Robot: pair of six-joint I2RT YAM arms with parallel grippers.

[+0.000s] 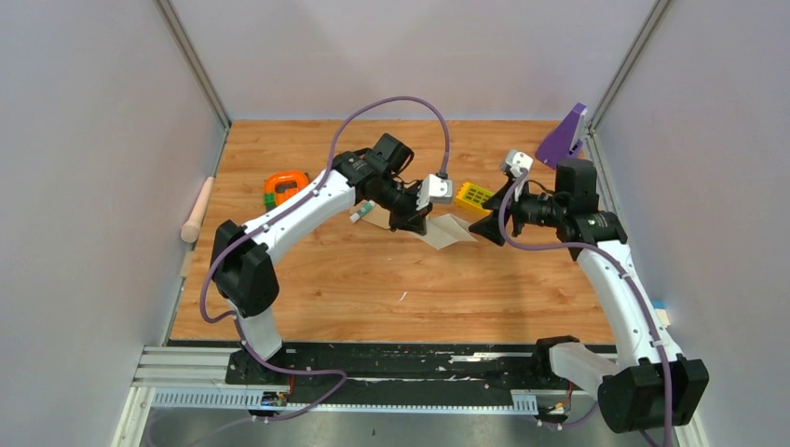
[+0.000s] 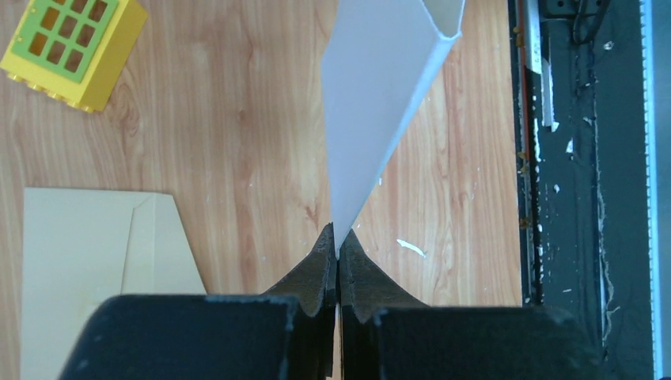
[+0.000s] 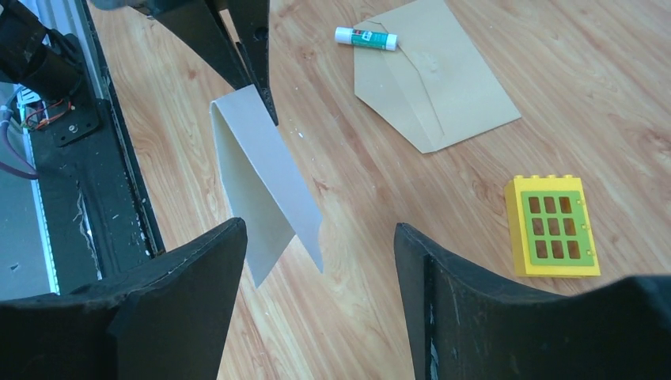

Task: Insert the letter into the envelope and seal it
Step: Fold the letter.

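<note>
White arm links point(image 1: 300, 207), black joints point(image 1: 248, 270), purple cables point(image 1: 401, 101).

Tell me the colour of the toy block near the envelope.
Yellow block with a green grid window; right wrist view shows it best.

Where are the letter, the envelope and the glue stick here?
letter point(image 3: 273, 186): right wrist view, on its folded front face.
envelope point(image 3: 451, 83): right wrist view, middle of its body.
glue stick point(image 3: 365, 38): right wrist view, middle of the tube.

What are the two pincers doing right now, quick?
Left pincer: closed, pinching a corner of the folded letter.
Right pincer: open, holding nothing.
</note>
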